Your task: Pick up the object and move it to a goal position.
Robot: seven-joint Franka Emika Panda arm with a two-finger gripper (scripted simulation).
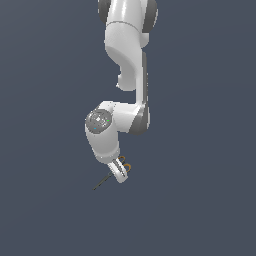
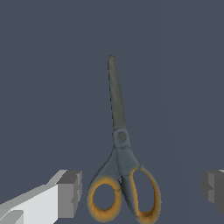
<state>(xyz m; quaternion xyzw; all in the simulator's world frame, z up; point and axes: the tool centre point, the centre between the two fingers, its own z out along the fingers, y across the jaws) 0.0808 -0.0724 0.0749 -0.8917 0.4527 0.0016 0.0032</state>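
Only scissors [image 2: 121,166] between spread fingers [image 2: 70,192], untouched, on bare grey floor [image 2: 52,87]

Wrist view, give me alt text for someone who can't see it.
A closed pair of scissors with dark blades and orange ring handles lies on a plain grey surface. The open gripper straddles the handles, one finger on each side, neither touching.
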